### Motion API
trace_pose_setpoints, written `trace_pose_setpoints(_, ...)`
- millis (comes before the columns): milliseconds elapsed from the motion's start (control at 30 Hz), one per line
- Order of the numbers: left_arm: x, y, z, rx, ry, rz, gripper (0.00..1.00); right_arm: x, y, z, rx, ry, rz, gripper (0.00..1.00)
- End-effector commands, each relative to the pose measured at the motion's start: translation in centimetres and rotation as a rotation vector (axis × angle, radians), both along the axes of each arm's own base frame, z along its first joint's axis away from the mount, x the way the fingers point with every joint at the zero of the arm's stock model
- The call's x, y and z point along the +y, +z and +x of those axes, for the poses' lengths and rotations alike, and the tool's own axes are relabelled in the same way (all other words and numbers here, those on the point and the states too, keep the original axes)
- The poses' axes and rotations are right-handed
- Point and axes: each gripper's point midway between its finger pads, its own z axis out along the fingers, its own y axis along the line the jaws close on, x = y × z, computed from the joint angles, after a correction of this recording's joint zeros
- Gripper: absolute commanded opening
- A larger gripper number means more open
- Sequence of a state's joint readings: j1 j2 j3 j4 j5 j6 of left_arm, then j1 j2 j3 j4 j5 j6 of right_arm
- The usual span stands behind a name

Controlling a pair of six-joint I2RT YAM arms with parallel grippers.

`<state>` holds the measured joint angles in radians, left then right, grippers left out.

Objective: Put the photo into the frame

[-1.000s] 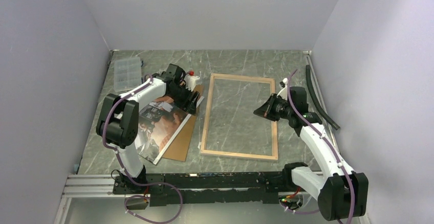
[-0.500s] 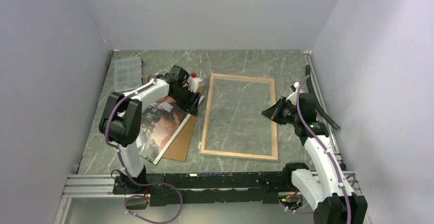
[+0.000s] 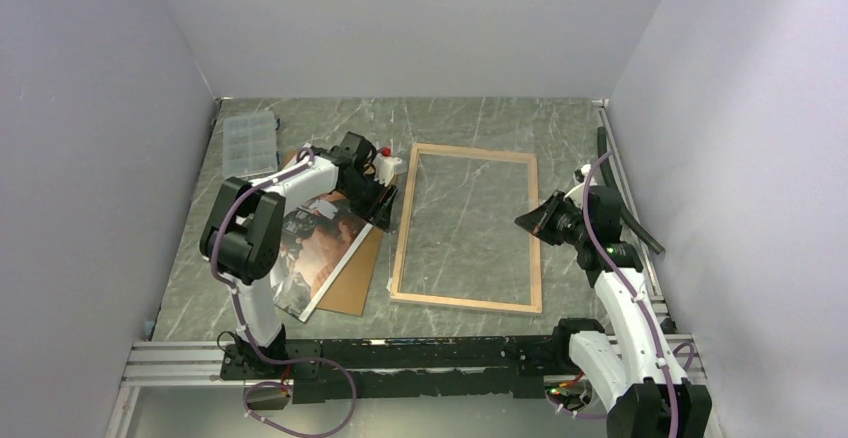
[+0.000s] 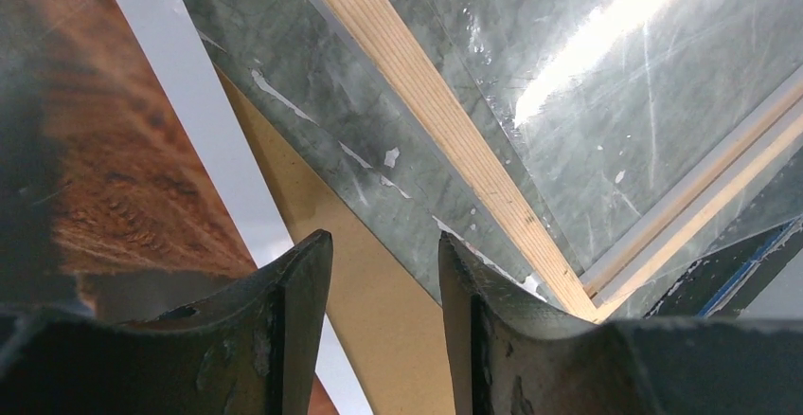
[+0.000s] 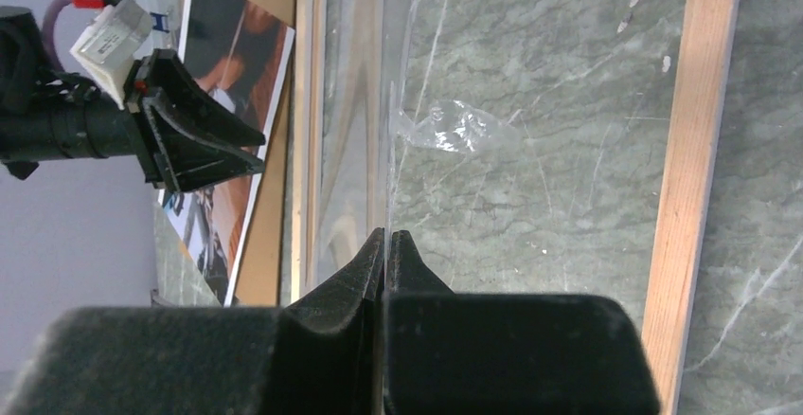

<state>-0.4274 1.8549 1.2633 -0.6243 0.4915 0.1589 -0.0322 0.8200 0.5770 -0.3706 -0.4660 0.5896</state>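
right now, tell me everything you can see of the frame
The frame is a large rectangle of narrow light-wood rails around an open middle that shows the marbled table. It lies flat on the table, wood side up. The open left gripper hovers by its left rail, not touching; the shut right gripper is well above the frame, holding a clear pane.

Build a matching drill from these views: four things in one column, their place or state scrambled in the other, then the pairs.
Things
1. photo
2. frame
3. right claw
4. clear plastic box

Place or state
A. far left corner of the table
B. shut
C. lying picture-up on the brown board
D. flat mid-table, wood side up

Pairs: 1-C, 2-D, 3-B, 4-A
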Motion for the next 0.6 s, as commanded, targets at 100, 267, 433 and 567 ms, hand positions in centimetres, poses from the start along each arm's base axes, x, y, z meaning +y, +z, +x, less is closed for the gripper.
trace_pose_setpoints(100, -0.6, -0.6, 0.9, -0.009, 0.008, 0.003, 0.48, 1.3, 4.5, 0.8, -0.232, 0.100, 0.028, 0.00)
trace_pose_setpoints(267, -0.9, -1.1, 0.8, 0.014, 0.012, -0.002, 0.43, 2.2, 5.6, 0.6, -0.285, 0.149, 0.066, 0.00)
trace_pose_setpoints(433, -1.2, -1.1, 0.8, 0.026, 0.011, -0.010, 0.40, 2.4, 6.1, 0.9, -0.308, 0.166, 0.074, 0.00)
trace_pose_setpoints(567, -1.3, -1.1, 0.9, 0.024, 0.012, -0.011, 0.38, 2.4, 5.8, 1.4, -0.297, 0.168, 0.079, 0.00)
